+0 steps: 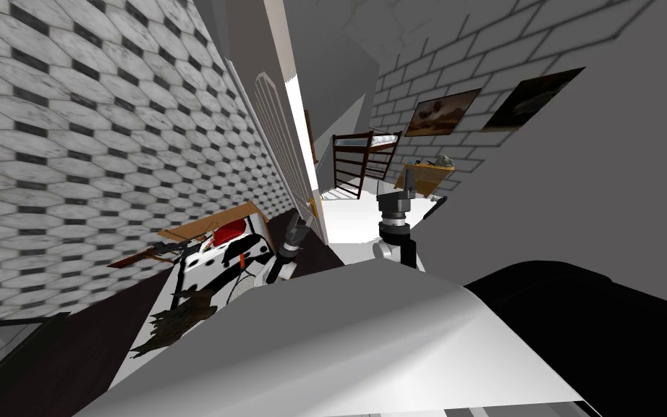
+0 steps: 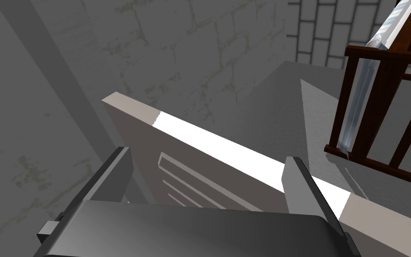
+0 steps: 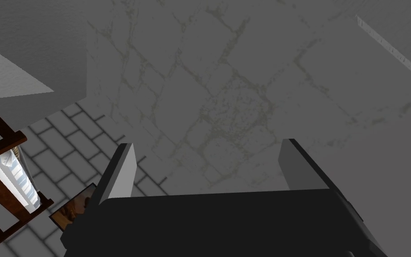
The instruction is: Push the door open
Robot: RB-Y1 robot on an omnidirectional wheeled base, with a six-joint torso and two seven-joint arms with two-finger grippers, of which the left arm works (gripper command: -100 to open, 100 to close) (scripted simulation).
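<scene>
- The left tool (image 2: 209,178) stands wide open, its two fingers (image 2: 119,172) about a third of its own view apart, with nothing held between them.
- The door (image 2: 187,151) lies right ahead of that tool. It is a pale panelled slab seen nearly edge-on, and its narrow edge runs across between the two fingers, partly in bright light and partly in shade.
- One finger overlaps the door's edge as the hand's camera sees it (whether finger actually meets door, I cannot tell).
- Past the door's edge, off to one side of the left tool, rises a dark wooden bed frame (image 2: 378,116) with a pale mattress on its upper rails.
- Seen from above, the door stands partly open with the left tool close by its lower part.
- A wall of hexagon tiles (image 1: 71,145) runs along the side of the door away from the right tool (image 3: 209,169).
- The right tool is raised beside the left one, on the open side of the door and apart from it. Its fingers are spread just as wide and grip nothing.
- Well ahead of the right tool is a grey brick wall (image 1: 426,79) with two dark pictures (image 1: 440,112) on it. Below them is a small wooden surface (image 1: 426,174) carrying things too small to name.
- Beside the left tool, toward the tiled wall, lies a jumble that includes a white thing with black spots (image 1: 216,264) and something red (image 1: 229,232).
</scene>
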